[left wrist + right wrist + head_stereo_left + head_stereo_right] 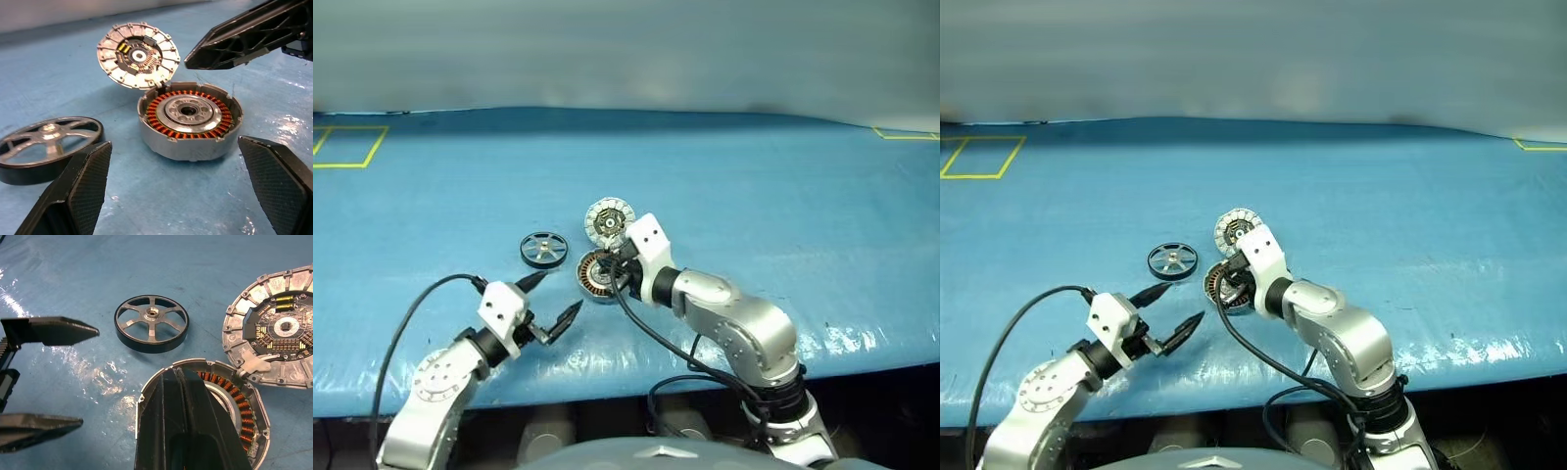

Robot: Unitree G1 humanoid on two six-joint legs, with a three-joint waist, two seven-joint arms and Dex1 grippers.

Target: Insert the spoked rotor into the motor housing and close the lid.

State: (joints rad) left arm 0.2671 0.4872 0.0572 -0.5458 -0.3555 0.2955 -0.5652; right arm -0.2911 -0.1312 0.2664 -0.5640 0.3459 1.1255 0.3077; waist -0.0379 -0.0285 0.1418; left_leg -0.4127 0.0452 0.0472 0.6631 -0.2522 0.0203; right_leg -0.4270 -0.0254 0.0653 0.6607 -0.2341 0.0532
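The spoked rotor, black-rimmed with silver spokes, lies flat on the blue table just left of the motor housing. The housing's copper windings are exposed. Its lid stands tilted open on the hinge at the far side, inner face showing. My left gripper is open and empty, a little in front of the rotor and housing, pointing at them. My right gripper is shut on nothing, its tips over the housing.
The blue table cover stretches wide to the back and right. Yellow tape outlines sit at the far left and far right. The table's front edge runs just below my arms, with black cables trailing there.
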